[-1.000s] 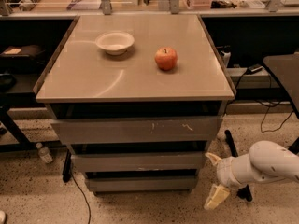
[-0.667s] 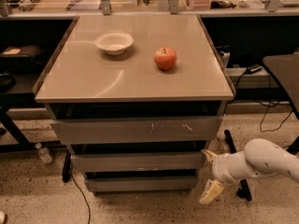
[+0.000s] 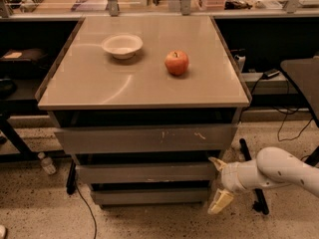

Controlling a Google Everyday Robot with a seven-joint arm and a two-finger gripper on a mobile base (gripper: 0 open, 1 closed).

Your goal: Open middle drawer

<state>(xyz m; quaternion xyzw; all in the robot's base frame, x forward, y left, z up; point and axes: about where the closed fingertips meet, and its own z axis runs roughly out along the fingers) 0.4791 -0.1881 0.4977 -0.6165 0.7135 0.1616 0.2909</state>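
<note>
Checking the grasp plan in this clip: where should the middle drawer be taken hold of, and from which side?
Probably the front of the middle drawer at its right end, coming from the right. The front is flat with no handle, so only its edges offer purchase, and the gripper sits at that end, jaws open.

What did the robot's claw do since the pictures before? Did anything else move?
The claw slid a little to the left, toward the right end of the middle drawer. Its upper finger now sits close to that corner. It is open and has grabbed nothing. The middle drawer is shut as before, and the bowl and the apple have not moved.
</note>
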